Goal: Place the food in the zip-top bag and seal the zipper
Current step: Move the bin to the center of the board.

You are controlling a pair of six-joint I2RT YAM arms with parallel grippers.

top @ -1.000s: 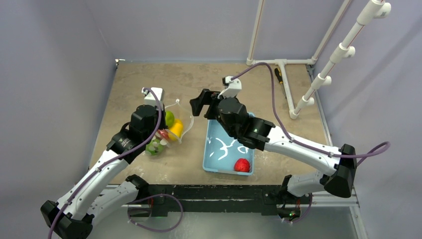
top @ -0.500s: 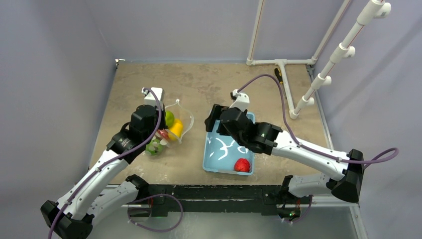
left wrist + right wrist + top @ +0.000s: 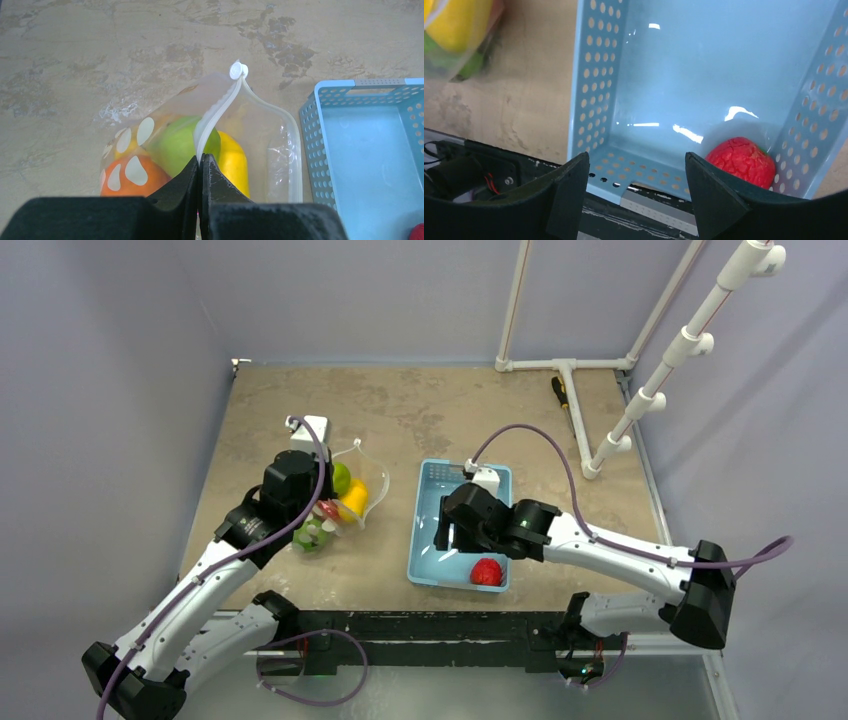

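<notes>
The left arm [image 3: 215,565] folds out from its base to an elbow at the far left, and its forearm runs forward and to the right, up to the wrist [image 3: 292,480]. The left gripper [image 3: 200,160] leans far off straight down, its two black fingers pressed together and pinching the zipper [image 3: 218,111] at their tips. The right arm [image 3: 620,552] mirrors it, with the elbow out at the far right and the forearm stretched low toward the left. Its wrist [image 3: 478,520] tilts downward. The right gripper [image 3: 636,170] hangs with its fingers spread wide apart and nothing between them.
</notes>
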